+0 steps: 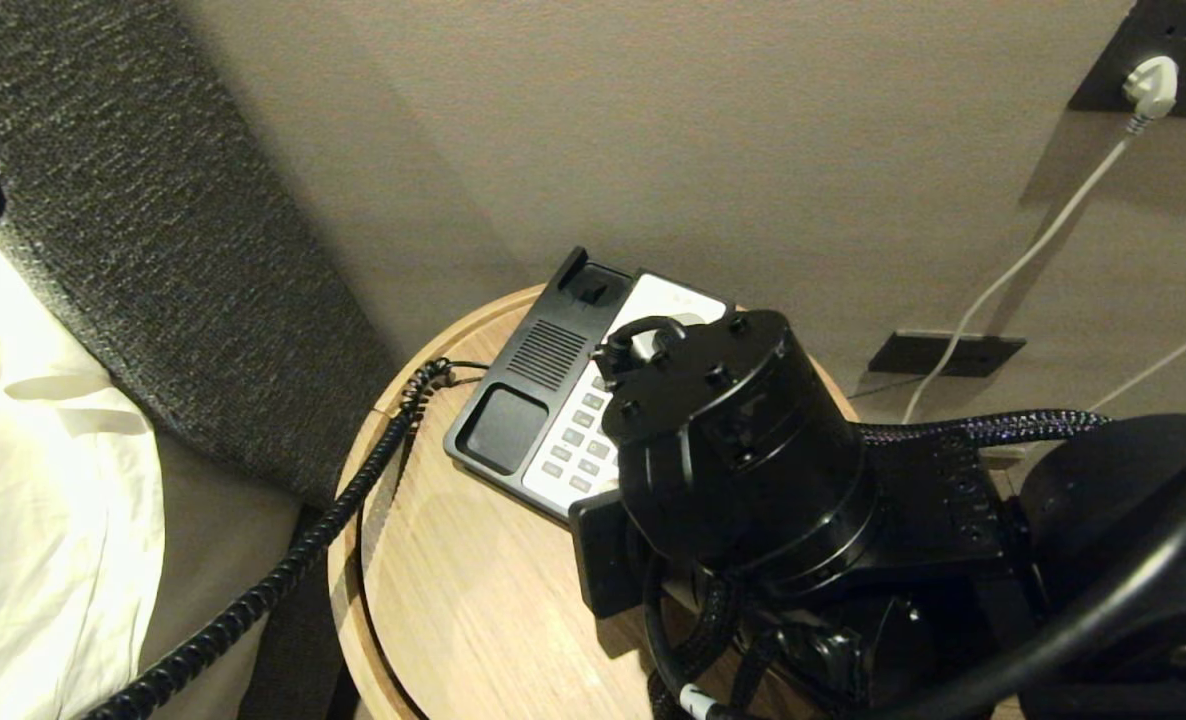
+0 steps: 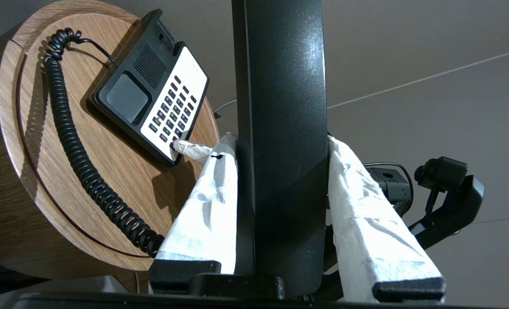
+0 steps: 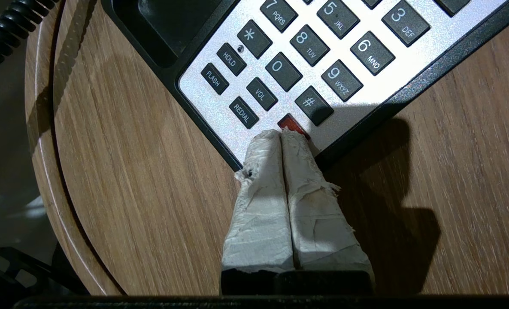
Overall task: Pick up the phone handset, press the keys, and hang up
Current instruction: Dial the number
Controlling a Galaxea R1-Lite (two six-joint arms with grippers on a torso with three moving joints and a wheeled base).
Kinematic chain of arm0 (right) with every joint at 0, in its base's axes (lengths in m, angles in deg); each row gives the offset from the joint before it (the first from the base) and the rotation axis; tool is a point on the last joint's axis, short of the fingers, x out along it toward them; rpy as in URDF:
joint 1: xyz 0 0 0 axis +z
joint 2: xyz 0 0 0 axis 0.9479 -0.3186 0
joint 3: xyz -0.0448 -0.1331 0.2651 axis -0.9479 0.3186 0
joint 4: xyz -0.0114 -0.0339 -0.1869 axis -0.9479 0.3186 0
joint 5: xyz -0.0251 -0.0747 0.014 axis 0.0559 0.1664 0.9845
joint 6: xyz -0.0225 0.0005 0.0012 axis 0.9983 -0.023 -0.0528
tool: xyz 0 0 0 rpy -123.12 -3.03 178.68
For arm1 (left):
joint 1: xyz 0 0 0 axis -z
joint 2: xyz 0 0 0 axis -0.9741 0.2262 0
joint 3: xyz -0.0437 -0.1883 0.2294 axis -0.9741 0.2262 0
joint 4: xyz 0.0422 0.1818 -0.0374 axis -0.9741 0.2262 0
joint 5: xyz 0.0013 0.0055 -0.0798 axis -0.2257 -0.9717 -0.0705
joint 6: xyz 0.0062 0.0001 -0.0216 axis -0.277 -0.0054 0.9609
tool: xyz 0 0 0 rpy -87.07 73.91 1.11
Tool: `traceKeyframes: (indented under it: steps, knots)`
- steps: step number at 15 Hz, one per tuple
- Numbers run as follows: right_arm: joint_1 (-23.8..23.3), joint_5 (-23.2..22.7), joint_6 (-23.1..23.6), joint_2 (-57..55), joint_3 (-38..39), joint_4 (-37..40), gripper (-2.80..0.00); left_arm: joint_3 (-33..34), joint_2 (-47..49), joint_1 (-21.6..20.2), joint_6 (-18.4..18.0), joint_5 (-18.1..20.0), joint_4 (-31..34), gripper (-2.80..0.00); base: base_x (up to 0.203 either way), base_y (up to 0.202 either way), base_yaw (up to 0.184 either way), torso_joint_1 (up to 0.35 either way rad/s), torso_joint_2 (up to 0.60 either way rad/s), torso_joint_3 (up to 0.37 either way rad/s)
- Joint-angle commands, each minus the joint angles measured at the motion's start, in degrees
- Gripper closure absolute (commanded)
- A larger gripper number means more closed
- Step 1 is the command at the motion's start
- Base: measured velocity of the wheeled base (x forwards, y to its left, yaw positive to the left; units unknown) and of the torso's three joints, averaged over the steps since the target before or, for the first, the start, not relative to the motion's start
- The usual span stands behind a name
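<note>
Right wrist view: right gripper point(image 3: 281, 136) with jaws pressed together, empty, taped tips resting at the near edge of the white faceplate, on or just touching the red key point(image 3: 289, 123) below the "#". Used as a single poking finger. Remaining keys point(image 3: 308, 43) bare, rows legible up to 3-5-7.

Left wrist view: left gripper point(image 2: 280, 141) clamped on the phone handset point(image 2: 280, 107), taped pads pressed to both sides of the glossy black bar, held off to the side of the round wooden surface point(image 2: 117, 189). Coiled cord point(image 2: 72, 141) running from the phone base point(image 2: 128, 96) across the surface toward the handset.

Head view: empty cradle on the phone base visible, right arm over the lower keypad, blocking the tip from sight.

Judged step: key pressing under way; hang-up not yet done.

Risks:
- Tip sitting at the faceplate border; slight drift toward the rim would press plastic, not a key, or catch two keys at once, REDIAL and "#" being just beside.
- Push at an angle could slide the light base across the smooth wood.
- Cord under tension from the lifted handset could tug the base during a press.
- Glossy handset could slip within the pads.
</note>
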Motion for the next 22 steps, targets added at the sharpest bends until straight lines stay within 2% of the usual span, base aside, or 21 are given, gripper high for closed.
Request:
traceKeyframes:
  steps: [1,22]
  knots:
    - [0.0,0.1,-0.1,-0.2,0.6,0.1,0.00,0.0,0.0,0.0,0.3,0.1,0.0,0.00,0.000,0.000,0.000,0.000,0.00,0.000]
    - [0.4,0.9,0.2,-2.4,0.7,0.0,0.00,0.3,-0.1,0.0,0.3,0.1,0.1,0.00,0.000,0.000,0.000,0.000,0.00,0.000]
